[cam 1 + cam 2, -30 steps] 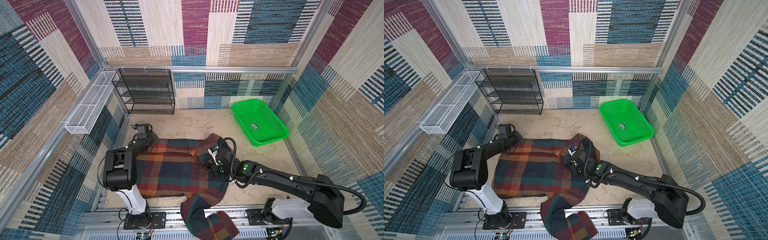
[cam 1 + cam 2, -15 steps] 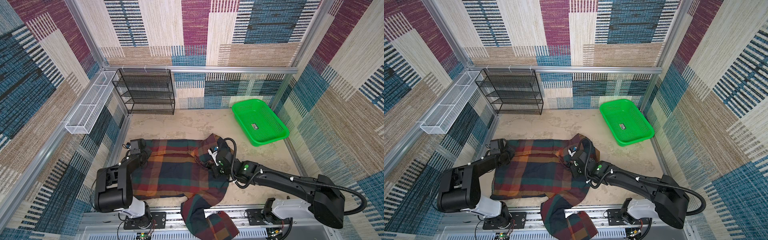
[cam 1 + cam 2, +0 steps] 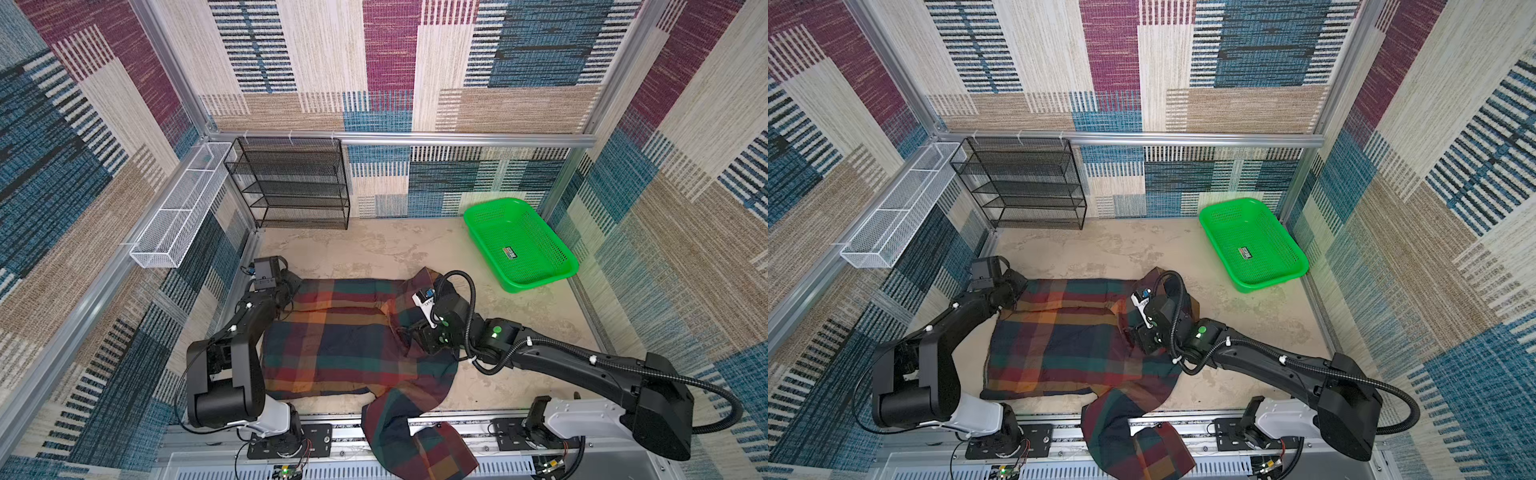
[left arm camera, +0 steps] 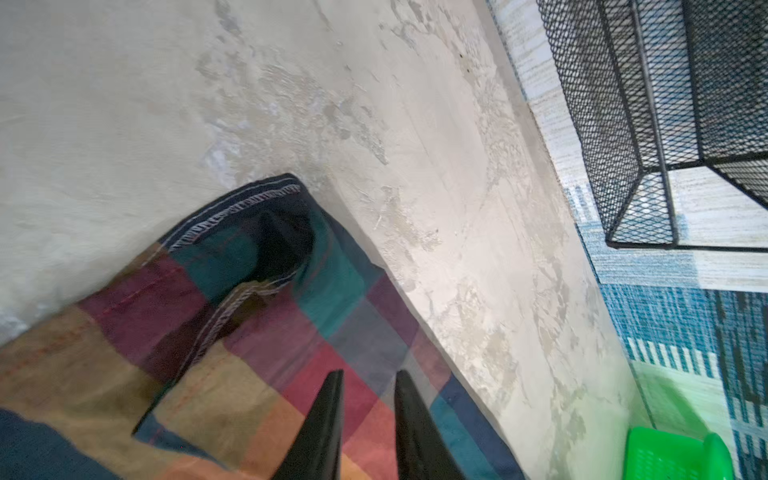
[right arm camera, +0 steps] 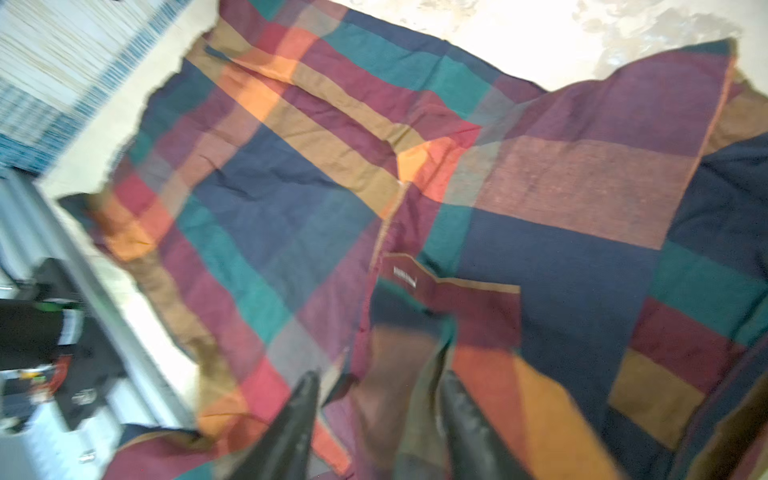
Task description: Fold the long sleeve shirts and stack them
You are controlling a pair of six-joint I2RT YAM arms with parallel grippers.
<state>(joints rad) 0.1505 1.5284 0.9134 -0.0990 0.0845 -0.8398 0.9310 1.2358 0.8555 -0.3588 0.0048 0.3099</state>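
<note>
- The left gripper (image 4: pixel 368 399), closed a second ago, now has its jaws a little apart just above the far left corner of the plaid shirt (image 3: pixel 332 345), holding nothing.
- The right gripper (image 5: pixel 380 399), closed before, is now spread wide over a raised fold.
- The shirt lies on the near half of the table (image 3: pixel 374 249), with one sleeve (image 3: pixel 415 436) hanging over the near edge.

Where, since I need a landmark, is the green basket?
In both top views the green basket sits at the far right corner, apart from the plaid shirt.
</note>
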